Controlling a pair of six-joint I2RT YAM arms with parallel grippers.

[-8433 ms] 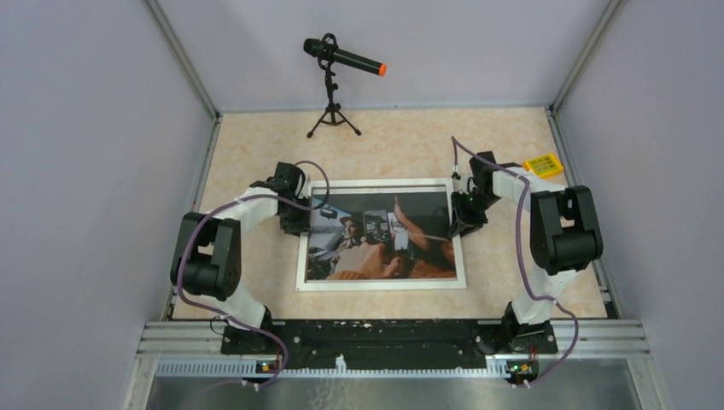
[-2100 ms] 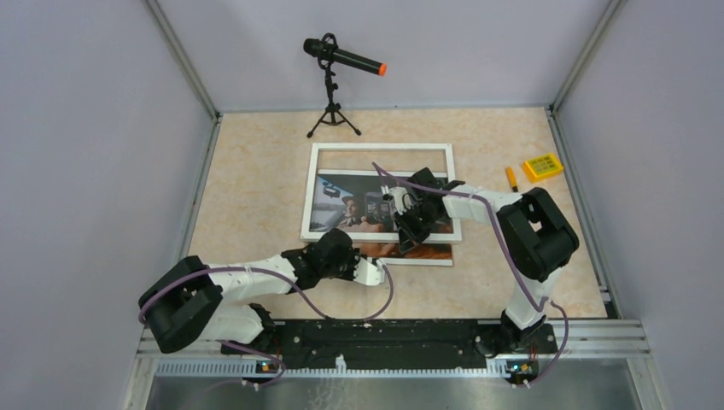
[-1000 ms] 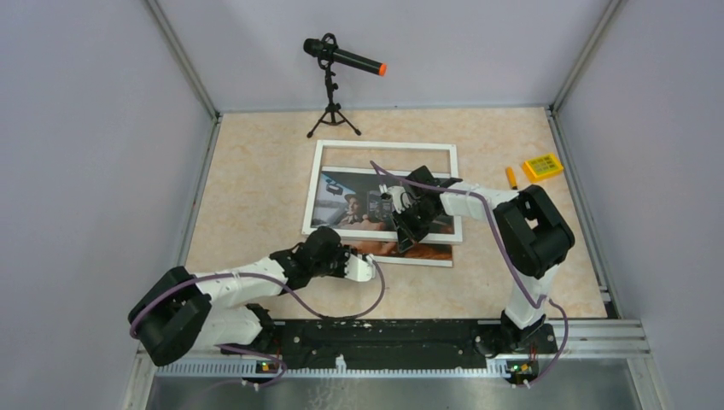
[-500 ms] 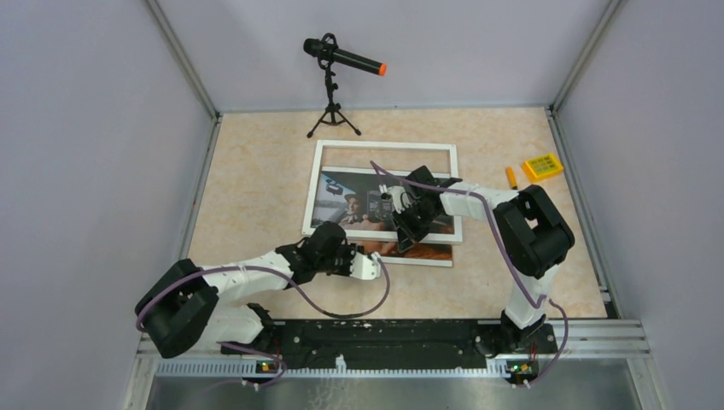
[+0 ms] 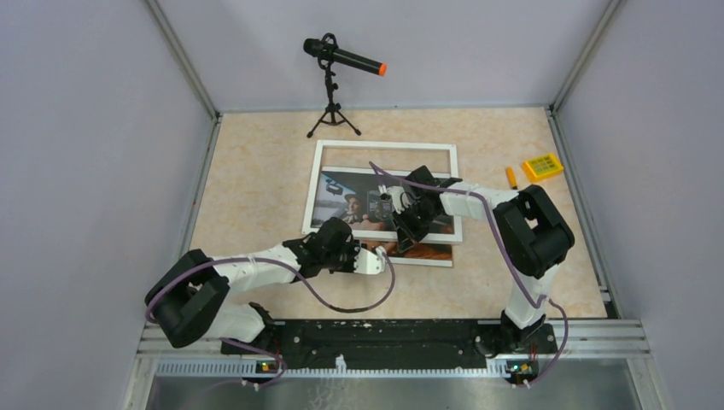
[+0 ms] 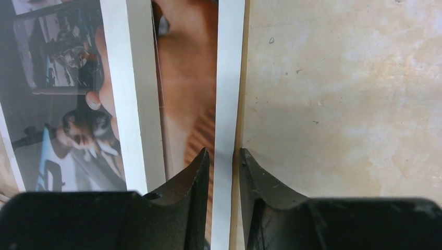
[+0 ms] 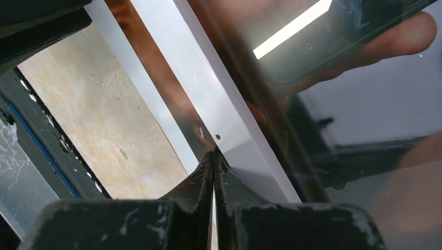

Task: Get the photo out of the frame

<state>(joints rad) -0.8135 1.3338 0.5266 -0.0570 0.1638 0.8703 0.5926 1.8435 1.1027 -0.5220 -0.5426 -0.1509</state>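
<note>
Glossy rectangular photo juts from the narrow white frame.

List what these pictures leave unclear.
Top view: part of the photo and frame, behind the right arm.
Right wrist view: anything pinched by the right gripper; shut fingers cover it.
Left wrist view: whether the left gripper touches the photo; seen end-on.

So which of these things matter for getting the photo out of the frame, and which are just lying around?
Part of the job:
the photo
the frame

Just lying about:
microphone on its stand
small yellow block
orange marker
</note>
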